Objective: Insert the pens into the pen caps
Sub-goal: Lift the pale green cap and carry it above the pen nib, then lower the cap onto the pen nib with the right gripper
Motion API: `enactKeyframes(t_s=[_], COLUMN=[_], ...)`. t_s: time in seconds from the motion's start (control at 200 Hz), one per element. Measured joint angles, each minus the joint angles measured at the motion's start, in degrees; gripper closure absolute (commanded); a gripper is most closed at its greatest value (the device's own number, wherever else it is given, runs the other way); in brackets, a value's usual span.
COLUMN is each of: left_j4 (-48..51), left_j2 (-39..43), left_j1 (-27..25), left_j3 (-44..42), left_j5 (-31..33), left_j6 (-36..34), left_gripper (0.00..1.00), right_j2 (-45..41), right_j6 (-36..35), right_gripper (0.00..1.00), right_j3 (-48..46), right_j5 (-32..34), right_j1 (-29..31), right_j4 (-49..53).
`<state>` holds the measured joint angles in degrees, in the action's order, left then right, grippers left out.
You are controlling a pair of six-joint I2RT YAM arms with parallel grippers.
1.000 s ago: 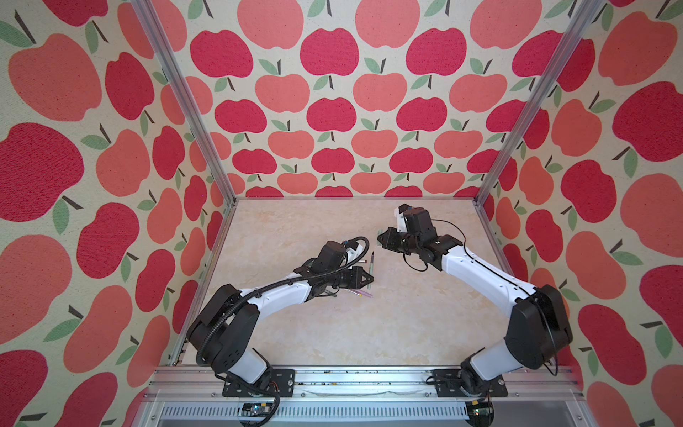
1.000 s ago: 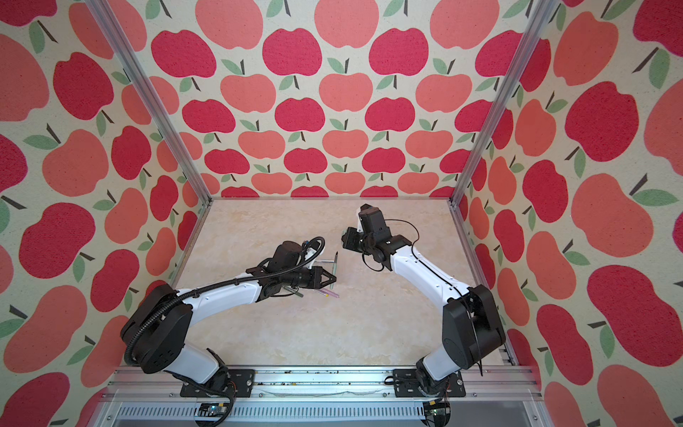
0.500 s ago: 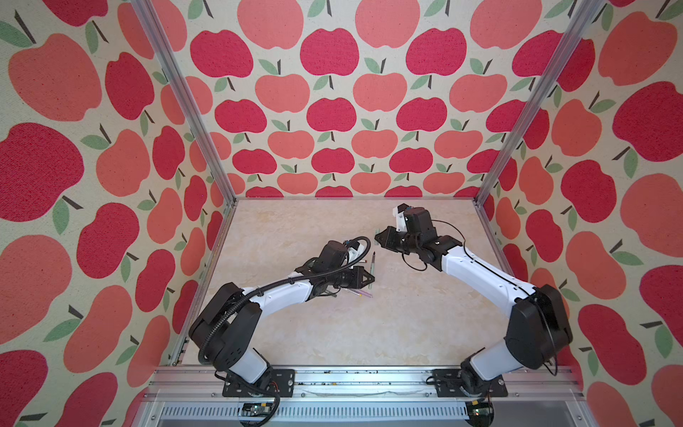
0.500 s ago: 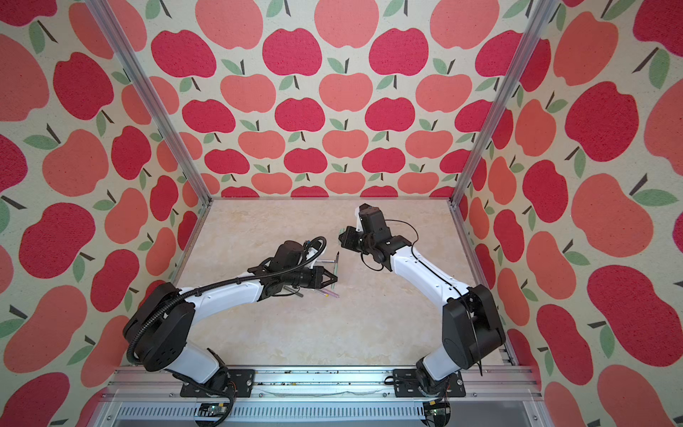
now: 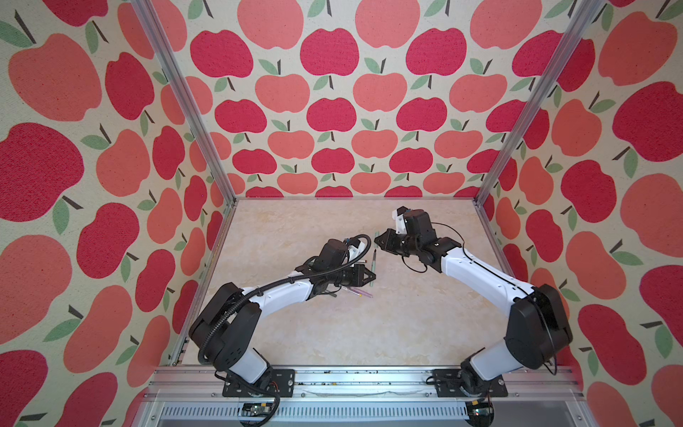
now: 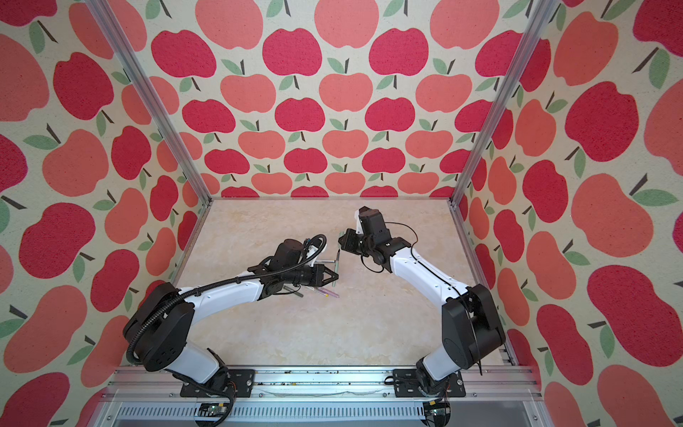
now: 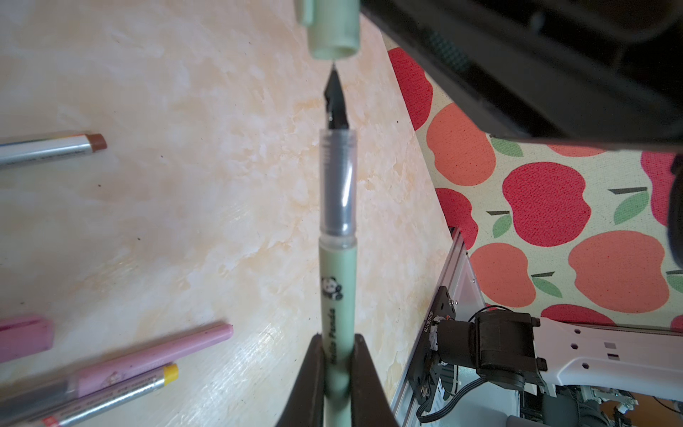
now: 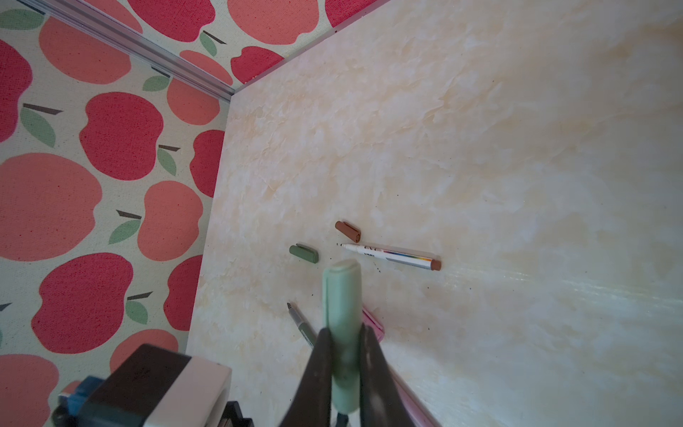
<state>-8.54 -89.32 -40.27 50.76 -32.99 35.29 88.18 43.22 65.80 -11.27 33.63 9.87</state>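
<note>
- Gripping the sage green pen [image 7: 337, 281] low on its barrel, the left pincer [image 7: 338, 342] is closed tight on it; held so far from the tip, the barrel may pivot or slide back when pushed.
- Its dark tip [image 7: 335, 92] sits just at the mouth of the sage green cap [image 7: 332, 33], not yet inside; a slight offset would catch the tip on the rim and could bend it.
- The right pincer [image 8: 345, 331] is clamped on that cap, above the table [image 7: 148, 203]; a hard push could twist the cap loose and drop it near the lilac-pink pen [image 7: 159, 351] lying there.
</note>
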Motion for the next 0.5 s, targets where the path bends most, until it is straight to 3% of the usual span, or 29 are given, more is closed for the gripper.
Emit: enactKeyframes(t_s=[0.5], left_j4=[-0.31], left_j2=[-0.59], left_j1=[0.00], left_j3=[0.00], left_j5=[0.26], left_j6=[0.00], left_gripper=[1.00], right_j2=[0.00], right_j6=[0.44], right_gripper=[0.88], right_j3=[-0.55], right_j5=[-0.70], right_j1=[0.68], right_j4=[-0.02])
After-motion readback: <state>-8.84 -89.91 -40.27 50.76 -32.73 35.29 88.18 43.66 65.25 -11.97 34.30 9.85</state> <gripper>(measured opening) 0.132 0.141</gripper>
